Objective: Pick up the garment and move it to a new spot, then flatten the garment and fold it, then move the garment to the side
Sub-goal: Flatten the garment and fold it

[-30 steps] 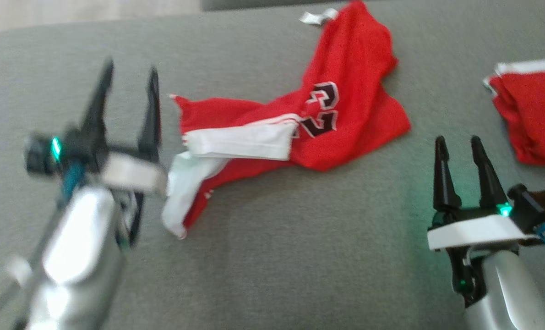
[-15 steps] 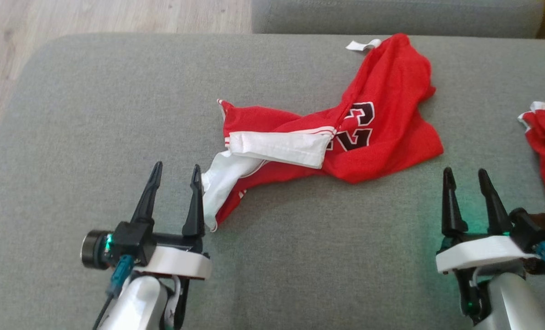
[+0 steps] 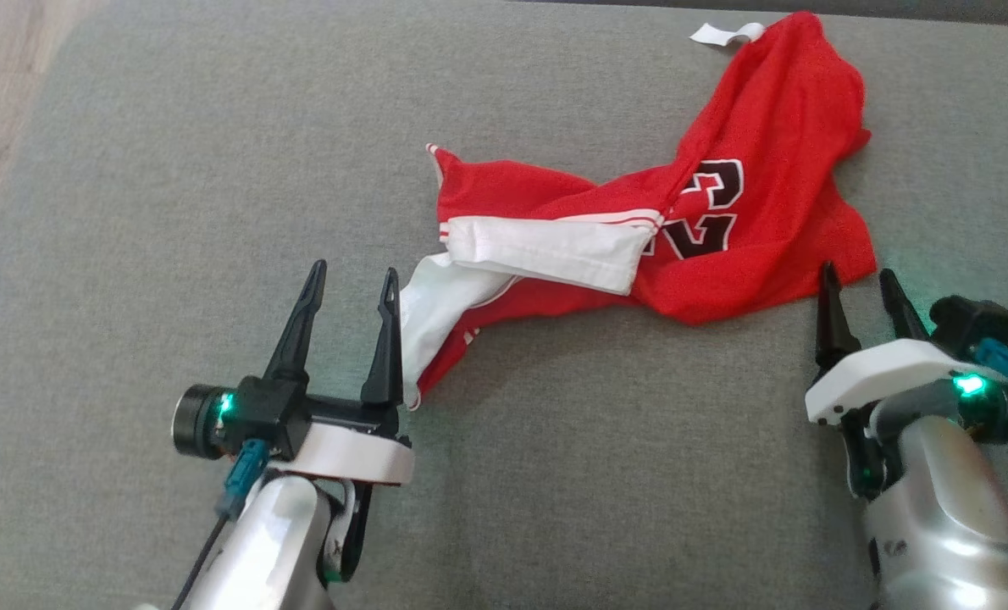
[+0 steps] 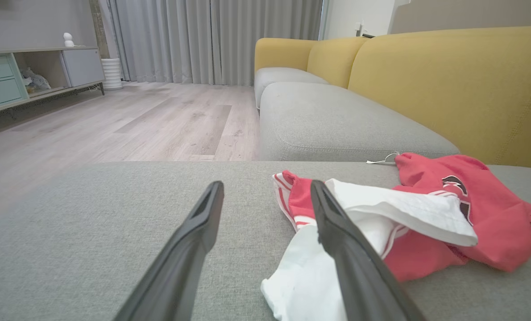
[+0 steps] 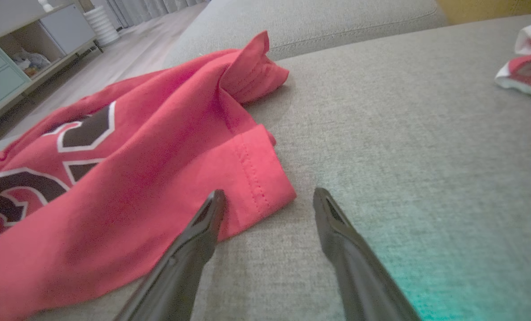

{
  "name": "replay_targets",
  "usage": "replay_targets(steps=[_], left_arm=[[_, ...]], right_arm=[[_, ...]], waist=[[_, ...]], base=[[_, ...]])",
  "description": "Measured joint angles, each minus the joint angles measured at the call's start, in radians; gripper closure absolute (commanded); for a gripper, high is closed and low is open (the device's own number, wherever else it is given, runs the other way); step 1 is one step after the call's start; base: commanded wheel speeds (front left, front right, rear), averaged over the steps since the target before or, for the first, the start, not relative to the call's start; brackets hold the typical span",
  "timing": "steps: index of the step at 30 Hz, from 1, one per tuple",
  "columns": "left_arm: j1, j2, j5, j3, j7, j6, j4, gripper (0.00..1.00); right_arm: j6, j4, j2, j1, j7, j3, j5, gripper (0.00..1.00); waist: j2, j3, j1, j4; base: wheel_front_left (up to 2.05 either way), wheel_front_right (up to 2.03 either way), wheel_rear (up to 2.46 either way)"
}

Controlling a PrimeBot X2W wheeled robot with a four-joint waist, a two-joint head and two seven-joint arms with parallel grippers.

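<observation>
we saw the red garment [image 3: 767, 127] lying twisted on the grey cushion [image 3: 174, 169], a black white-edged number on it, white panels at its left end. our left gripper [image 3: 356, 269], fingers spread, stood beside that white end; our right gripper [image 3: 855, 271], fingers apart, sat at the red hem.

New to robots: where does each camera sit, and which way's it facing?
Head view: on the head, looking down at red jersey on grey cushion; left tool, right tool, open.
Left wrist view: on that wrist, along own fingers toward jersey's white end.
Right wrist view: on that wrist, along own fingers at jersey's red hem.
All share the jersey.
</observation>
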State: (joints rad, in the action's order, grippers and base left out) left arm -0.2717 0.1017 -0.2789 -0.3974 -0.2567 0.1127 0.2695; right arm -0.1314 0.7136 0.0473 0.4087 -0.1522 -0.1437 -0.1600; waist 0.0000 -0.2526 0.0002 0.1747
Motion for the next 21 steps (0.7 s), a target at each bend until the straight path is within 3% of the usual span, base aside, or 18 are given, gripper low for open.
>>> replay_targets(steps=[5,6,7,8,15,21], left_arm=[[-0.008,-0.008,0.007,0.011,0.0,-0.014,0.018,0.0],[-0.009,-0.008,0.007,0.013,0.0,-0.016,0.019,0.0],[-0.009,-0.009,0.007,0.016,0.0,-0.017,0.021,0.0],[-0.008,-0.01,0.007,0.018,0.0,-0.017,0.022,0.0],[-0.007,-0.01,0.028,0.038,0.0,-0.021,0.041,0.0],[0.014,-0.009,0.033,0.055,0.0,-0.022,0.043,0.0]], right_arm=[[0.0,0.088,0.007,0.064,-0.008,-0.003,0.053,0.0],[0.0,0.103,0.01,0.076,-0.014,0.006,0.062,0.12],[0.0,0.114,0.01,0.085,-0.017,0.013,0.073,0.52],[0.0,0.128,0.009,0.092,-0.027,0.014,0.077,1.0],[0.0,0.176,0.007,0.091,-0.071,-0.007,0.099,1.0],[0.0,0.129,0.006,0.016,-0.087,-0.088,0.139,1.0]], waist=[[0.0,-0.009,-0.0001,0.016],[0.0,-0.008,0.0,0.016],[0.0,-0.007,0.0,0.015],[0.0,-0.005,-0.0001,0.014],[0.0,0.029,-0.0001,-0.018],[0.0,0.082,-0.0002,-0.062]], base=[[0.0,0.0,0.0],[0.0,0.0,0.0],[0.0,0.0,0.0],[0.0,0.0,0.0],[0.0,0.0,0.0],[0.0,0.0,0.0]])
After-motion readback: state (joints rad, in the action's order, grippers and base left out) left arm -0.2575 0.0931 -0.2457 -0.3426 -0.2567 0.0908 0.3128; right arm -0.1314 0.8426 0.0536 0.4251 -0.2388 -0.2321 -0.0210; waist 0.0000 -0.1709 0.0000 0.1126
